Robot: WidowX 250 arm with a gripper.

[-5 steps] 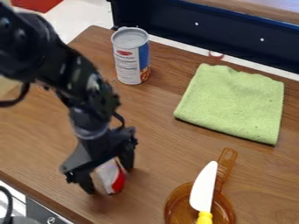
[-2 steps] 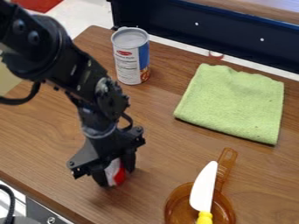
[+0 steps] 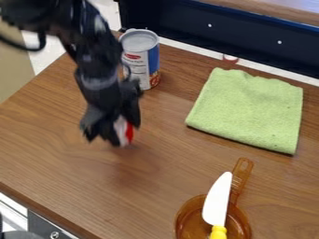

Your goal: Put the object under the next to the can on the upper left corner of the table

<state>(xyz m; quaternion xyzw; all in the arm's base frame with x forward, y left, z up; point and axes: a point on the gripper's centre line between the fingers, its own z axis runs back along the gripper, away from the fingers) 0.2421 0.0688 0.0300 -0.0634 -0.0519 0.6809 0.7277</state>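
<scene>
My gripper (image 3: 116,135) hangs over the left-middle of the table, in front of the tall can, shut on a small red and white object (image 3: 124,131). The black fingers hide much of that object. The tall can (image 3: 141,57), white and blue with a metal top, stands upright near the table's upper left corner, its left side partly behind the arm. A gap of table separates the held object from the can.
A folded green towel (image 3: 248,110) lies at the right. Nearer the front, a brown transparent pan (image 3: 187,219) holds a white knife (image 3: 217,198) with a yellow handle. A dark blue panel (image 3: 249,39) runs behind the table's back edge.
The gripper has moved up the view, toward the tall can, carrying the red and white object with it. Can, towel, pan and knife have stayed put.
</scene>
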